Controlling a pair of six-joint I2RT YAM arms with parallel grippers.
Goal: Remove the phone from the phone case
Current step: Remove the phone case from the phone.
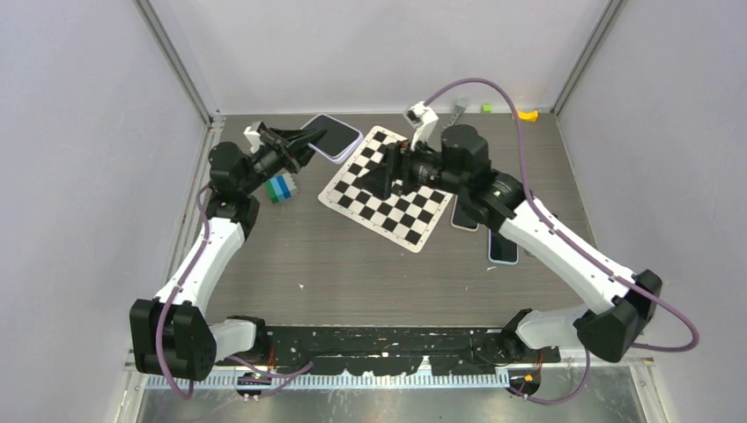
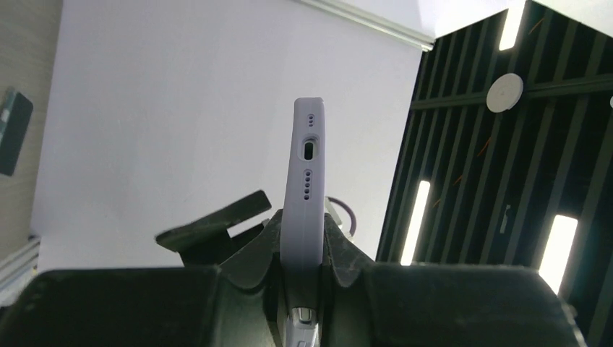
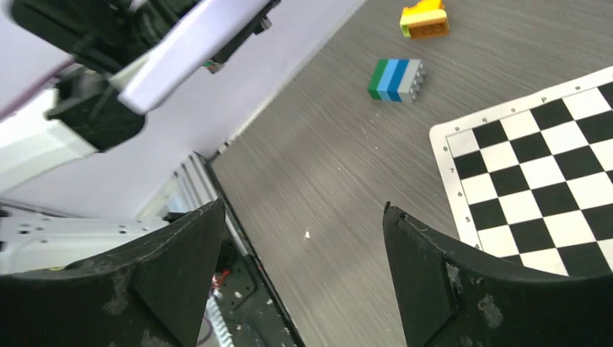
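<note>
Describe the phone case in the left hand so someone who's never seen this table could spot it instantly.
Find the black-and-white checkerboard mat on the table, then look just left of its far corner. There the left hand is shut on a phone case, held up in the air. It is plain pale lavender, unlike the green-blue-grey striped block lying nearby.

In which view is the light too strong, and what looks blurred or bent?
Left wrist view: the ceiling lamps blow out white, the phone case is sharp, the left tool around it nearly black. Right wrist view: the case at top left looks soft, the coloured block clear. Top view: even light, wall posts leaning outward.
</note>
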